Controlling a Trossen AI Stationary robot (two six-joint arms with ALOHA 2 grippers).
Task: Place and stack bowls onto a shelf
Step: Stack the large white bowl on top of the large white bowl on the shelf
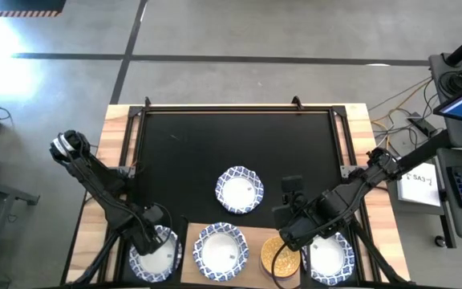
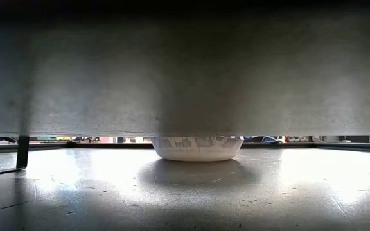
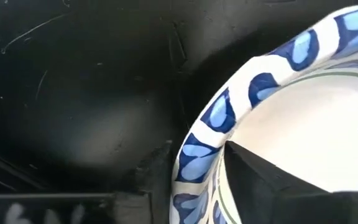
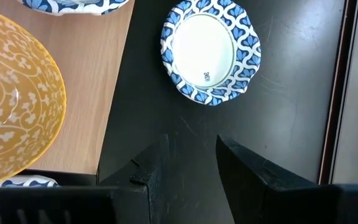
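L gripper (image 1: 152,239) clamps scalloped rim of white paper bowl w/ blue pattern (image 3: 303,118). R gripper (image 4: 191,163), fingers apart, empty, over black mat (image 4: 284,99) beside glossy yellow-gold patterned bowl (image 4: 14,99) on light-wood board (image 4: 101,81).

Four white bowls with blue patterned rims are in sight: one alone on the black mat (image 1: 239,191), one on the shelf (image 1: 220,250), one at the left arm (image 1: 154,255) and one at the right arm (image 1: 332,257). One yellow-gold bowl (image 1: 277,255) sits on one light-wood shelf (image 1: 189,241). Two arms are present, each with one tool.
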